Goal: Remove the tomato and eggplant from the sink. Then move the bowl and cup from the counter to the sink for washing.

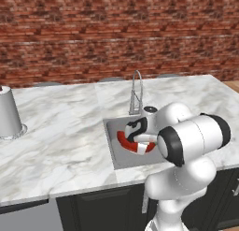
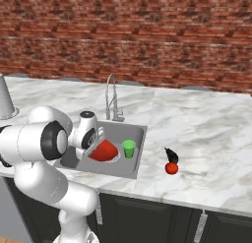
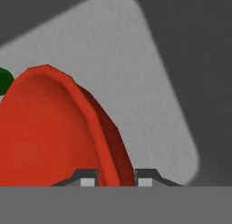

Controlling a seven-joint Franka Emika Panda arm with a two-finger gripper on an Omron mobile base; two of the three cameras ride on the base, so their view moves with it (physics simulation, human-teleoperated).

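One red bowl (image 2: 104, 151) sat tilted inside the sink (image 2: 139, 138), and the claw (image 3: 116, 177) was closed on its rim, one finger tip on each side of the wall, as the hand view showed. One green cup (image 2: 129, 148) stood upright in the same basin, just to the right of the bowl in the right base view. One thin curved faucet (image 2: 112, 97) rose behind the sink.

Out on the marble desk (image 2: 206, 134), to the right of the sink, lay one tomato (image 2: 171, 168) and one eggplant (image 2: 172, 156), touching or nearly so, the eggplant behind the tomato.

In the left base view the bowl (image 1: 135, 143) showed under the arm's wrist, inside the sink (image 1: 112, 132), and one pale cylindrical container (image 1: 9, 113) stood at the far left of the desk (image 1: 60, 132), well apart from the sink.
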